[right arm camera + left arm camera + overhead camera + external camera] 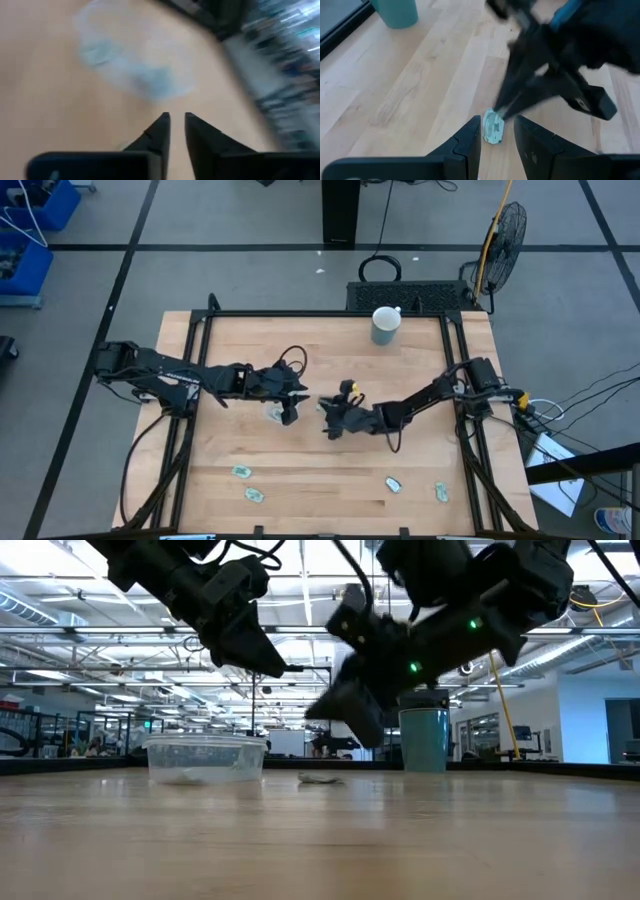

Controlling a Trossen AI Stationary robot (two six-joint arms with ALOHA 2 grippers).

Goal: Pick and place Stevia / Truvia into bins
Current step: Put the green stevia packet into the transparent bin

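One pale green and white packet [493, 126] lies flat on the table at mid-table; it also shows in the low view [320, 779]. My left gripper [497, 132] is open and empty, up above the table, and the packet shows beyond its fingertips. My right gripper [177, 120] hangs blurred just above and beside that packet, its fingers a narrow gap apart with nothing between them. The clear bin [205, 758] stands on the table under my left gripper [292, 402] and holds some packets. Several more packets lie near the table's near edge [241, 472] [393, 484].
A grey-green mug [386, 325] stands upright at the table's far edge; it also shows in the low view [424, 740]. Both arms meet at mid-table, close together. Black frame rails [460, 360] run along the table's sides. Bare wood lies between the bin and the near-edge packets.
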